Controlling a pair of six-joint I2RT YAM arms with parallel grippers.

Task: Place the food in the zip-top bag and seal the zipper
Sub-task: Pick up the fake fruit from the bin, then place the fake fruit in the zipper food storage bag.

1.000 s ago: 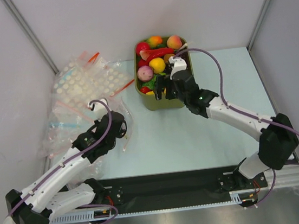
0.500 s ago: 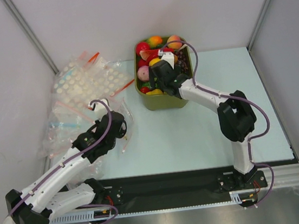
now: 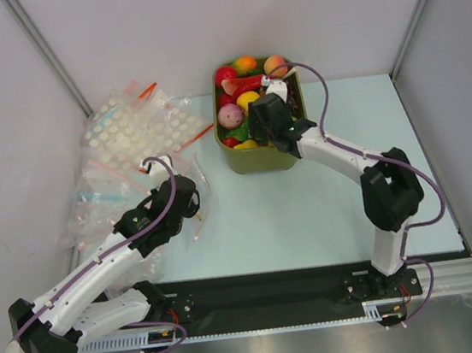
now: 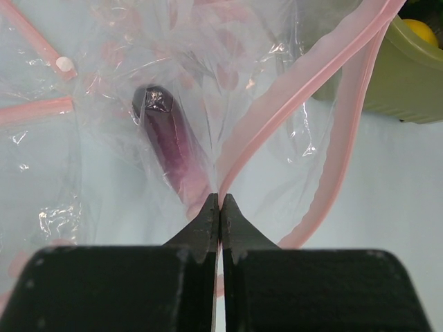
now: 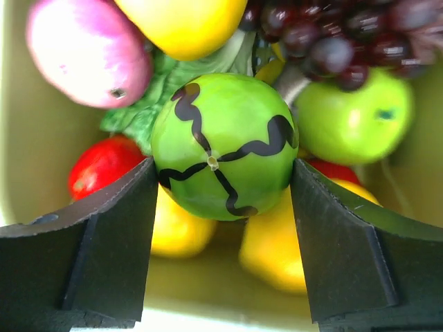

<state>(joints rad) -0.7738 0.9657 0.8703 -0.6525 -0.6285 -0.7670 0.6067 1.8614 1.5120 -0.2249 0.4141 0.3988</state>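
My left gripper (image 4: 220, 200) is shut on the pale pink zipper (image 4: 311, 76) of the clear zip-top bag (image 4: 277, 166). A purple eggplant (image 4: 169, 149) lies inside the bag. In the top view this gripper (image 3: 194, 200) sits left of centre, with the bag (image 3: 202, 181) by it. My right gripper (image 5: 221, 162) is down in the olive-green tub (image 3: 260, 161), shut on a green ball with black wavy stripes (image 5: 225, 138). Around it lie a pink fruit (image 5: 86, 52), a green apple (image 5: 353, 114), dark grapes (image 5: 332, 34) and yellow and red pieces.
A pile of clear white-dotted bags with red strips (image 3: 135, 128) lies at the back left, with a blue-strip bag (image 3: 92, 197) below it. The tub's corner (image 4: 408, 83) stands just right of the held bag. Walls close in on both sides.
My right arm reached over into the tub, then shifted a little right and down among the food. My left arm and the bag have not moved.
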